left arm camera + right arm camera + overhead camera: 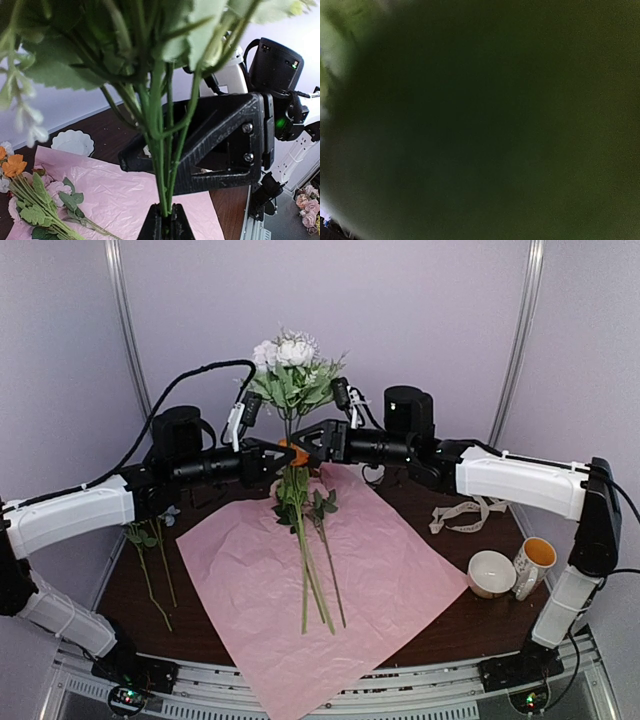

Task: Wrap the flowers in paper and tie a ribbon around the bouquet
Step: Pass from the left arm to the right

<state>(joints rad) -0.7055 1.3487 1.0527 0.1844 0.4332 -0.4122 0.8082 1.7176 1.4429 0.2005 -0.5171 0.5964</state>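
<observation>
My left gripper (272, 458) (167, 214) is shut on the green stems (162, 150) of an upright bunch of flowers (288, 365) with white blooms, held above the far edge of the pale pink paper (390, 570) (115, 195). My right gripper (303, 447) meets the same stems from the right. Its black finger (220, 145) shows just behind them, and whether its jaws grip cannot be made out. Green leaves fill the right wrist view. More flowers (305, 540) (35, 210) lie on the paper. The cream ribbon (465, 515) lies crumpled at the right.
A white bowl (490, 573) (73, 142) and a mug (533, 565) stand at the table's right front. Two loose stems (150, 565) lie on the dark table left of the paper. Black cables arc on either side of the held bunch.
</observation>
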